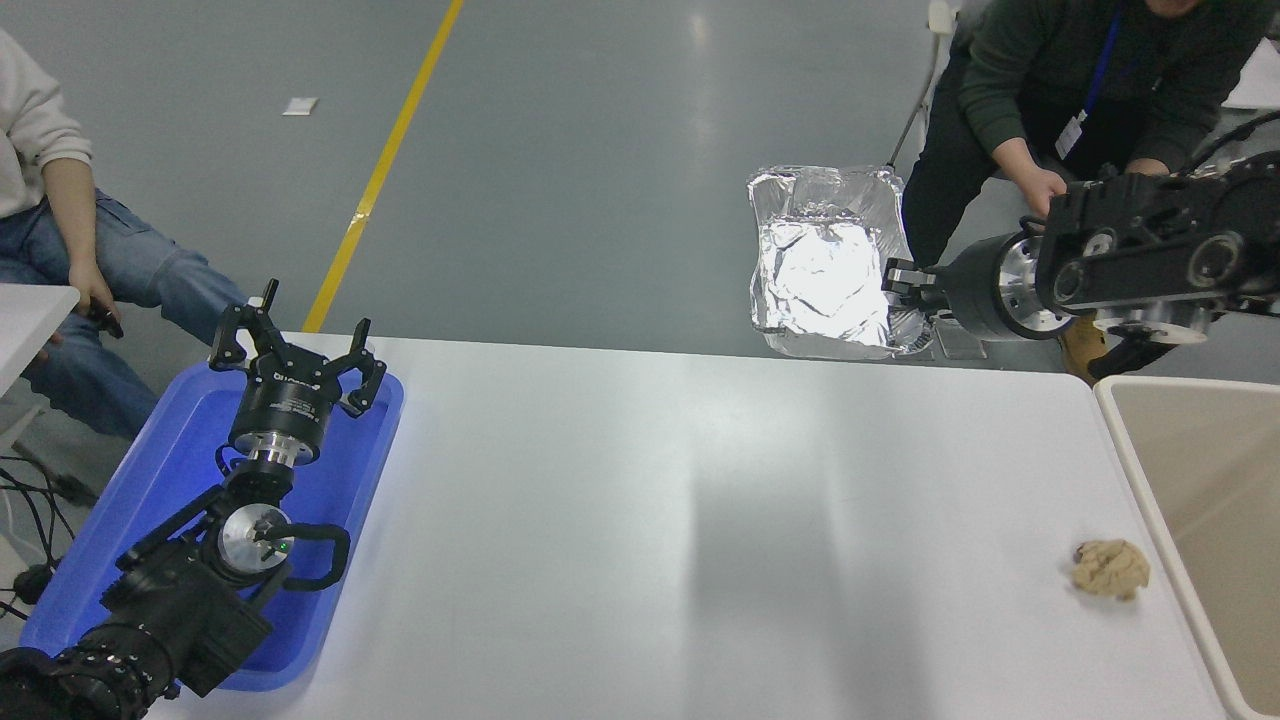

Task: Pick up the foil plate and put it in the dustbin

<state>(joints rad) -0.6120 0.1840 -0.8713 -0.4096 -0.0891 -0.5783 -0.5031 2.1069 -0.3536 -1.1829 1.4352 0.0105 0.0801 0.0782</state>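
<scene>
The foil plate [822, 262] is a shiny crinkled silver tray, held high in the air above the table's far edge. My right gripper [897, 285] is shut on its right rim, with the arm coming in from the right edge. The dustbin [1134, 450] is a beige bin at the table's right end, below and to the right of the held plate. My left gripper [295, 350] is open and parked over the blue tray at the lower left.
A blue plastic tray [375, 440] lies at the table's left under the left arm. A crumpled tan paper ball [1110, 568] lies near the dustbin. One person sits at the far right behind the right arm, another at the far left.
</scene>
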